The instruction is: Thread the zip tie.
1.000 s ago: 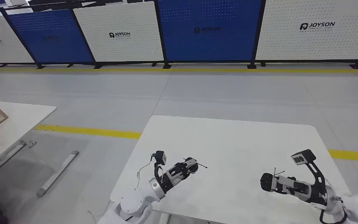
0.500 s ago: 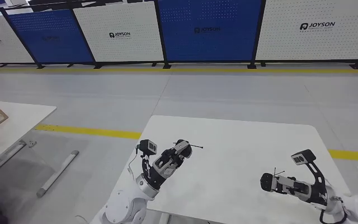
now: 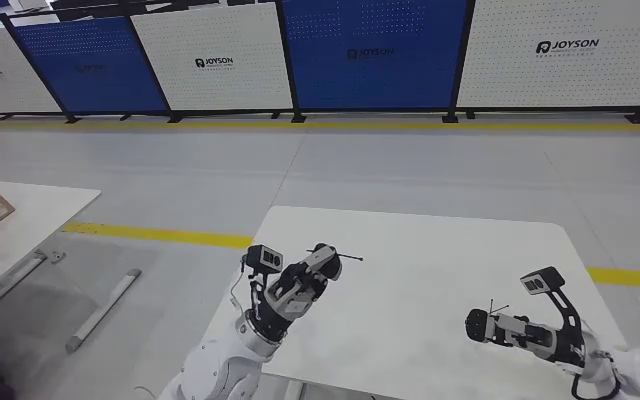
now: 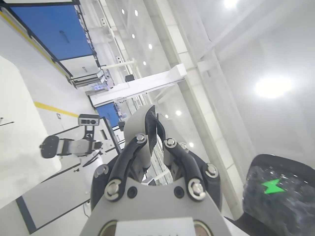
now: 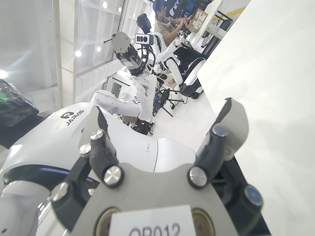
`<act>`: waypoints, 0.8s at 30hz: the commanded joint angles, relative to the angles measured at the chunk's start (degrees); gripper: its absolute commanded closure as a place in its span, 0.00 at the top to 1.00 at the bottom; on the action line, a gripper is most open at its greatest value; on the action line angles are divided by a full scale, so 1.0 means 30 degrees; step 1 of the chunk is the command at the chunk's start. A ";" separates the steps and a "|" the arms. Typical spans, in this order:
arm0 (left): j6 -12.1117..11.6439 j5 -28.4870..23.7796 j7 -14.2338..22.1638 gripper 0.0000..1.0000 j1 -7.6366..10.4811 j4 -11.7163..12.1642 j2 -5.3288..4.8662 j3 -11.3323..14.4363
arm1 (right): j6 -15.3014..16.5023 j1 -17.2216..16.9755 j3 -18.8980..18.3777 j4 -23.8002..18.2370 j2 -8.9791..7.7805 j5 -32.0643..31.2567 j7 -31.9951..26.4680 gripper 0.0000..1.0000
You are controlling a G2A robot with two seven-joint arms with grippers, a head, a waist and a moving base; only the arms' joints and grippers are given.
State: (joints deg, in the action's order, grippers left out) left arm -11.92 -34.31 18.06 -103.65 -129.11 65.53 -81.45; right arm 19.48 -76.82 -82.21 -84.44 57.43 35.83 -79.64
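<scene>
While the left gripper (image 3: 324, 262) pinches the zip tie (image 3: 351, 258), the right gripper (image 3: 474, 325) waits with its fingers spread.
At the lower left of the top view, the left gripper sits over the white table (image 3: 430, 250) near its left edge. Its 2 fingers (image 4: 149, 126) are pressed together, and the thin black zip tie sticks out of it toward the right of the frame. At the lower right of that view the right gripper sits high over the table, well apart from the left one. Its own wrist view shows its 2 fingers (image 5: 230, 110) set wide apart. A thin black strip (image 3: 497, 306) shows just above the right gripper in the top view; whether it touches the gripper or the table cannot be told.
</scene>
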 commanded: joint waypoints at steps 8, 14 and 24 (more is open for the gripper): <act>0.0735 0.2289 -0.1051 0.00 0.0616 0.1486 0.0087 0.0802 | 0.0000 0.0000 0.0000 0.0000 0.0000 0.0000 0.0000 1.00; 0.0961 0.3830 -0.2196 0.00 0.1805 0.4173 0.0240 0.1787 | 0.0000 0.0000 0.0000 0.0000 0.0000 0.0000 0.0000 1.00; 0.1173 0.5757 -0.2998 0.00 0.2539 0.6121 0.0320 0.2347 | 0.0000 0.0000 0.0000 0.0000 0.0000 0.0000 0.0000 1.00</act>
State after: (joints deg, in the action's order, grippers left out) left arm -8.41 -16.97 9.03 -96.02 -110.70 66.50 -74.39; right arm 19.48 -76.82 -82.21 -84.44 57.43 35.83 -79.64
